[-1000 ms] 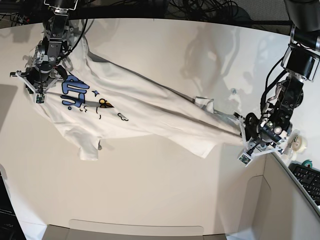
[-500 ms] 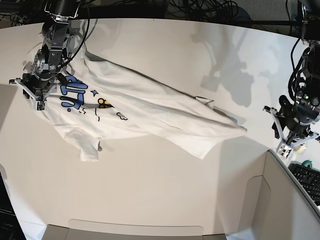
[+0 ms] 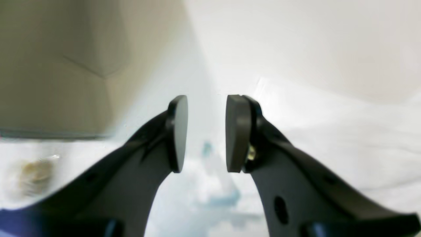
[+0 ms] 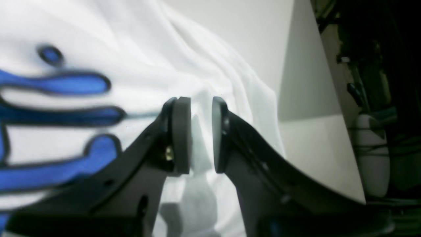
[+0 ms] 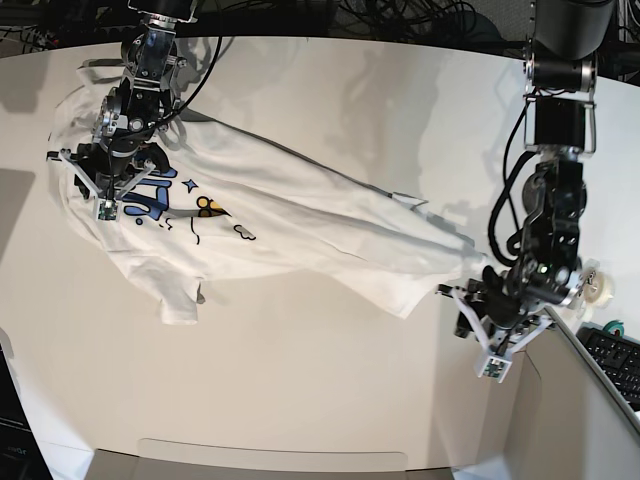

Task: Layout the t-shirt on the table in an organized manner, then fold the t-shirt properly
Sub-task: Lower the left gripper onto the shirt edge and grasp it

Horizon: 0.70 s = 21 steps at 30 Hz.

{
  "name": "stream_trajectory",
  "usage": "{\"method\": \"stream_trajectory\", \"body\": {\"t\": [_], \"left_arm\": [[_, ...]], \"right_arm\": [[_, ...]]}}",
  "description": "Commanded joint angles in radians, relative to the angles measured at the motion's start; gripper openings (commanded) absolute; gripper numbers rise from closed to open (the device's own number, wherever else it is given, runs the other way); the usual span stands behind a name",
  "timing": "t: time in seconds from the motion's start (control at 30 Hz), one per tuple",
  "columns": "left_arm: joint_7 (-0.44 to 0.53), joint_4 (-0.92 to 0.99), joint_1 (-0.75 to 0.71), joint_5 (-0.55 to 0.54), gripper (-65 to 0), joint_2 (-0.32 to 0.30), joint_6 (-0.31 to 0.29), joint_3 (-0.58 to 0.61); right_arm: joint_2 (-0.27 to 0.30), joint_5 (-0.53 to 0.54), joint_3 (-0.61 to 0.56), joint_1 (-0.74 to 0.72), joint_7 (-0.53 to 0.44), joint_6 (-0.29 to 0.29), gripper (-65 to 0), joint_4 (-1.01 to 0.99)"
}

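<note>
White cotton lay stretched slantwise across the matte white surface (image 5: pixel 330 400), from far left down to near right.

The large white short-sleeved t-shirt (image 5: pixel 300 225), printed with blue, yellow and orange cartoon lettering, rested rumpled on the surface, its printed chest toward the far left and its hem trailing to the near right. The black right gripper (image 4: pixel 201 135) hovered over the printed end, well above the cloth; its fingers (image 4: pixel 181 135) stood a little apart with only a narrow gap, and a raised fold of fabric showed behind that gap, though whether it was pinched could not be told. The black left gripper (image 3: pixel 206 133) hung just beside the hem end, fingers (image 3: pixel 236 133) parted wider and holding nothing.
</note>
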<state>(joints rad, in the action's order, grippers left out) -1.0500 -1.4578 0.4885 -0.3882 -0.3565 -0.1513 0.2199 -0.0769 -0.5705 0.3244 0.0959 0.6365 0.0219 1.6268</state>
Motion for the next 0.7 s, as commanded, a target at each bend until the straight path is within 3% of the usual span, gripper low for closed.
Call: {"method": "stream_trajectory", "body": {"t": [0.0,0.1,0.27,0.4,0.67], "left_arm": [[0.024,0.056,0.068,0.002,-45.5,0.015,0.0,-0.009],[0.081,0.263,0.152,0.002,-45.5,0.075,0.0,-0.009],[0.15,0.535,0.252,-0.001,-42.7,0.124,0.0,-0.009],[0.164,0.641,0.295,-0.002,-38.9,0.164,0.0,-0.009],[0.162,0.693,0.306,-0.002,-38.6,0.213,0.0,-0.009]], "right_arm": [[0.001,-0.01,0.0,-0.003,-0.016,-0.01,-53.1,0.019],[0.001,-0.009,-0.001,0.009,-0.016,-0.01,-53.1,0.019],[0.002,-0.009,-0.001,0.025,-0.016,-0.01,-53.1,0.016],[0.006,-0.006,-0.001,0.034,-0.02,-0.01,-53.1,0.014],[0.001,-0.006,-0.043,0.037,-0.016,-0.01,-53.1,0.014]]}}
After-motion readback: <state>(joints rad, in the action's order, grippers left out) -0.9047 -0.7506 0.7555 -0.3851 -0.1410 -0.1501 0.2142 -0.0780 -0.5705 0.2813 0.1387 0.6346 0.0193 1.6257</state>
